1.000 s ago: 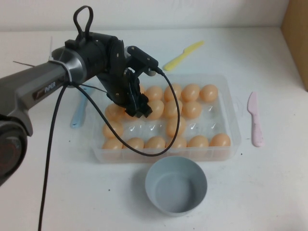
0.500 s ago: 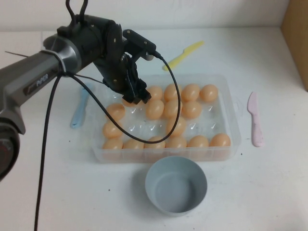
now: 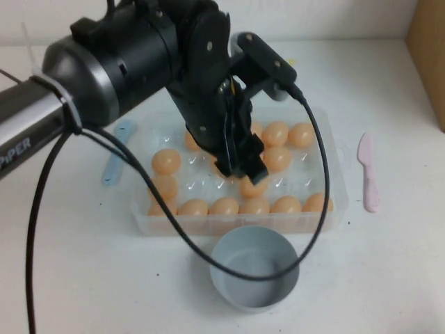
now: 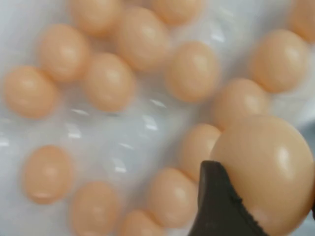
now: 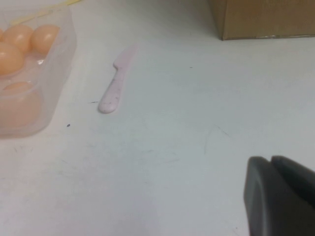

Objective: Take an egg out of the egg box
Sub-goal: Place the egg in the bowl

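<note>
The clear plastic egg box (image 3: 336, 161) lies mid-table with several peach-orange eggs (image 3: 167, 161) in its cups. My left gripper (image 3: 240, 165) hangs above the middle of the box, raised well off it. In the left wrist view the left gripper (image 4: 268, 209) is shut on one egg (image 4: 266, 152), which is held clear above the other eggs and the box's bare cups (image 4: 123, 142). My right gripper (image 5: 278, 196) is shut and empty, low over bare table to the right of the box (image 5: 51, 81); it does not show in the high view.
A round grey-blue bowl (image 3: 254, 268) stands just in front of the box. A pink plastic knife (image 3: 368, 174) lies right of the box and shows in the right wrist view (image 5: 115, 83). A blue knife (image 3: 115, 163) lies left. A cardboard box (image 3: 427, 56) is at the far right.
My left arm has risen toward the camera and moved right and forward, from the box's back left to above its middle, carrying the egg.
</note>
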Robot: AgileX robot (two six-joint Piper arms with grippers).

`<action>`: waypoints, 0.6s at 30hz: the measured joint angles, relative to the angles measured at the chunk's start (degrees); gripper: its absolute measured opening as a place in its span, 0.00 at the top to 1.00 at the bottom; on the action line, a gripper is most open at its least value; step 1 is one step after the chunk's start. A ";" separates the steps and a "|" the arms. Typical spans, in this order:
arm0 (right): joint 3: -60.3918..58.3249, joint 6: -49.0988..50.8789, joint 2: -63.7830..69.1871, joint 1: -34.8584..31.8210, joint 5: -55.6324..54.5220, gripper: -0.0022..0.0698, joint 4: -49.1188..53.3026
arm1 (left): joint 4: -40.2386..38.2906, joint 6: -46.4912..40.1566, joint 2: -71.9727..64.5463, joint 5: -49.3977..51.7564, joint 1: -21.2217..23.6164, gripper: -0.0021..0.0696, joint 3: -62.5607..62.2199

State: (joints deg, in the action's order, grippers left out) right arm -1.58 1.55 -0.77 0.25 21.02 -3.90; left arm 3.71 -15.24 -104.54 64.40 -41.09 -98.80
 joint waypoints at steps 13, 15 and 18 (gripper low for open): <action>0.00 0.00 0.00 0.00 0.00 0.99 0.00 | -7.78 -0.11 5.80 -9.43 -8.10 0.52 21.85; 0.00 0.00 0.00 0.00 0.00 0.99 0.00 | -7.78 -0.44 5.80 -11.28 -8.10 0.52 24.16; 0.00 0.00 0.00 0.00 0.00 0.99 0.00 | -7.78 -1.04 5.80 -14.46 -8.10 0.52 26.60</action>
State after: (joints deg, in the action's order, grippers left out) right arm -1.58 1.55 -0.77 0.25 21.02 -3.90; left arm -4.07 -16.27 -98.73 49.94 -49.20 -72.21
